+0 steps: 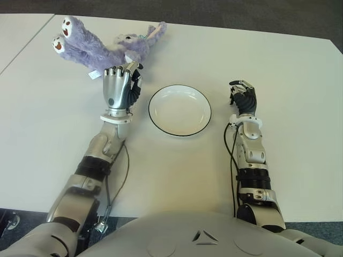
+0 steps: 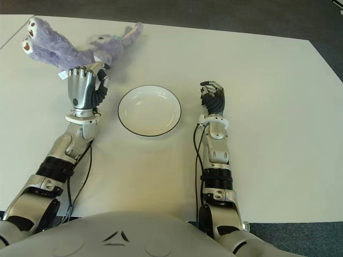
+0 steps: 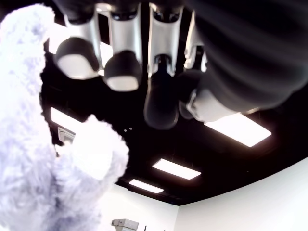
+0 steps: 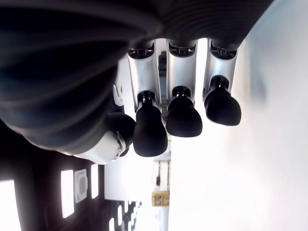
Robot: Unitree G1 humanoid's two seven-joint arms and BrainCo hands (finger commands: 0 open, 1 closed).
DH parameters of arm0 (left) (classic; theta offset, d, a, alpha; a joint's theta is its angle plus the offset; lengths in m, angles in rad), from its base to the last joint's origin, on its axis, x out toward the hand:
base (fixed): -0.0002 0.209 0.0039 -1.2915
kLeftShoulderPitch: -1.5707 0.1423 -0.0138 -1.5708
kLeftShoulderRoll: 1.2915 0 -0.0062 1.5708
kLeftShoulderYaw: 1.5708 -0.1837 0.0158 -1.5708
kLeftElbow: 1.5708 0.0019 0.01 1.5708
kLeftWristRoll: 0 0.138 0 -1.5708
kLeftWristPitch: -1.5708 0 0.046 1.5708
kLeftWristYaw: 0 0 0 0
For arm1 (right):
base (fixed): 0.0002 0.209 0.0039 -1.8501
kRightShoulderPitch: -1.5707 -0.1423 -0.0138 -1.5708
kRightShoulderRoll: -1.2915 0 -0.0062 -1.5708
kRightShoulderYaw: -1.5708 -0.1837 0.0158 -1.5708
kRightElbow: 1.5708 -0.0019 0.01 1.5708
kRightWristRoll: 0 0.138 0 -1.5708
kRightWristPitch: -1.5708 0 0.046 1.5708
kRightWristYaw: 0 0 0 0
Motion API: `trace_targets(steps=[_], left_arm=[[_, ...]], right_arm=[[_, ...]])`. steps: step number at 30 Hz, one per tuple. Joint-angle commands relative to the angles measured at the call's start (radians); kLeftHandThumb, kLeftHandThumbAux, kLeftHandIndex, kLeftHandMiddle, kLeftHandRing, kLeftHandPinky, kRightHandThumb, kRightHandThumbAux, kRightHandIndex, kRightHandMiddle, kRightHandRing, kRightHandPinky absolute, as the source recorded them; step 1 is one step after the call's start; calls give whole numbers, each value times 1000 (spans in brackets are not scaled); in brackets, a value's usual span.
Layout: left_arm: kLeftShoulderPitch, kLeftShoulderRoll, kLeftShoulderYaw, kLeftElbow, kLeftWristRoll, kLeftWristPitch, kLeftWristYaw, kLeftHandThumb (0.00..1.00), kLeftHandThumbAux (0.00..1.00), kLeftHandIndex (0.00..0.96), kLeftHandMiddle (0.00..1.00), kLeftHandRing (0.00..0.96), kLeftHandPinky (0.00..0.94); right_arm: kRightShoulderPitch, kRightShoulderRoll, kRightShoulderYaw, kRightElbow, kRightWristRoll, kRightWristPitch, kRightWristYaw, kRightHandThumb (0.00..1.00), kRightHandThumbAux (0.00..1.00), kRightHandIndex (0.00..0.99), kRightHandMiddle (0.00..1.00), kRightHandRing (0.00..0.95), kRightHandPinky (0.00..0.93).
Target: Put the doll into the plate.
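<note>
Head-camera view of a white table (image 1: 278,69). The purple plush doll (image 1: 102,49) lies on its side at ten o'clock from the empty, dark-rimmed plate (image 1: 179,110), well clear of it. The left hand (image 1: 120,85) stands at nine o'clock of the plate, fingertips at the doll's belly; the left wrist view shows its fingers loosely curled with fur beside them, nothing yet enclosed. The right hand (image 1: 244,98), at three o'clock, has its fingers bent over nothing. The doll looks light, soft and compressible, unlikely to slip or break; the torso seems the best place to grip.
</note>
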Motion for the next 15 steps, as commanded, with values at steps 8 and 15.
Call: trace_targets(steps=[8,15], left_arm=[[14,103,-5,-56,-24,12,-46,805,675,421,632,735,740],[-6,174,-10,-55,-16,13,-87,835,669,424,476,453,415]], right_arm=[[30,19,1,64,-2,-21,-9,715,715,442,800,798,774],[21,17,5,84,-6,-25,-9,715,715,442,797,797,760]])
